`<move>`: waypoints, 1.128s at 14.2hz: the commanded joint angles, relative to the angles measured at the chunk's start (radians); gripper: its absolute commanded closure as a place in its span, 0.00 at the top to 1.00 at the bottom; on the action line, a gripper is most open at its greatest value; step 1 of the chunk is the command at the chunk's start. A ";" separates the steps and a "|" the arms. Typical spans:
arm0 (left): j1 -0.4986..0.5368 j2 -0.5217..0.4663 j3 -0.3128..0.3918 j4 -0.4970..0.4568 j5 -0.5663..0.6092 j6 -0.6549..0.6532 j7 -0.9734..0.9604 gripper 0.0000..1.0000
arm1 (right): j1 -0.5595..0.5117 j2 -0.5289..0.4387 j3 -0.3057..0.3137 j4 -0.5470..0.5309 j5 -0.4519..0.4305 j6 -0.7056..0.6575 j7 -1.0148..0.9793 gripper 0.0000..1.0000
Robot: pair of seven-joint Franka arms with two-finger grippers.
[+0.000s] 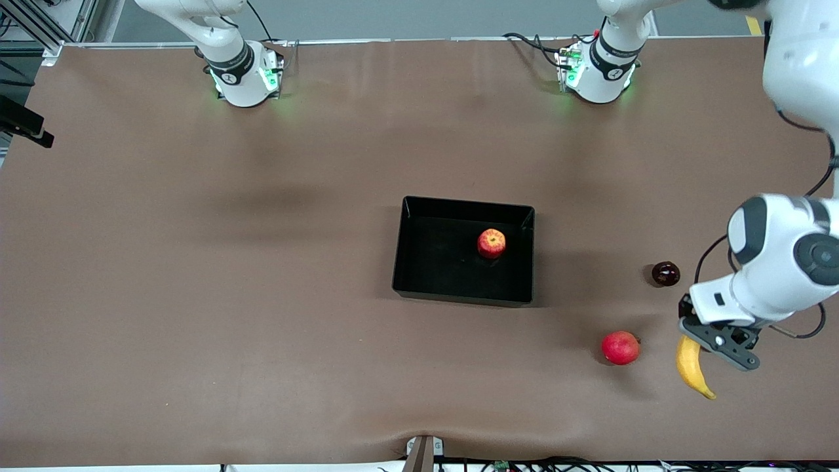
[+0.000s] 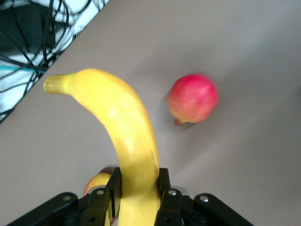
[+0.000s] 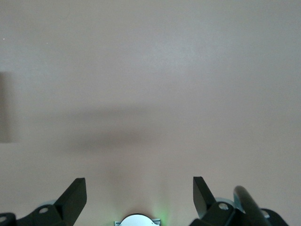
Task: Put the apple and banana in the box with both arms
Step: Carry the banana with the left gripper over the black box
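**Banana in my left pincer, apple in the box**

My left pincer (image 1: pixel 704 335) was clamped on the one banana (image 1: pixel 693 368), its two fingers (image 2: pixel 114 187) pressed against the fruit's sides near one end. The banana's curved length stuck out past the fingertips, ending in a stubby tip. I held it over the brown tabletop (image 1: pixel 196 262) toward the left arm's end, short of the edge nearest the front camera. The banana hung in the air, well clear of the surface.

One apple (image 1: pixel 491 243), red with yellowish streaks, sat inside the single black box (image 1: pixel 419 262), toward the left arm's end of it, resting on the floor clear of the walls. The box stood near the middle of the tabletop.

I counted three loose fruits outside the box. One was a pinkish-red round fruit (image 1: pixel 620 347) with a small crown, looking like a pomegranate, lying just beside the banana, toward the box. Another was a small dark glossy fruit (image 1: pixel 666 273), farther from the front camera than the pomegranate and well apart from the box. In the left wrist view a sliver of the third, a reddish-yellow fruit (image 2: pixel 96 183), peeked out beside my fingers, mostly hidden.

My right pincer (image 3: pixel 140 195) waited with its fingers spread wide and nothing between them, over bare tabletop close to the right arm's base (image 1: pixel 244 82).
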 commanded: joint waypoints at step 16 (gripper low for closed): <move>-0.452 0.109 -0.316 -0.042 0.166 -0.103 -1.191 0.00 | -0.032 0.002 0.012 0.005 0.013 -0.010 -0.009 1.00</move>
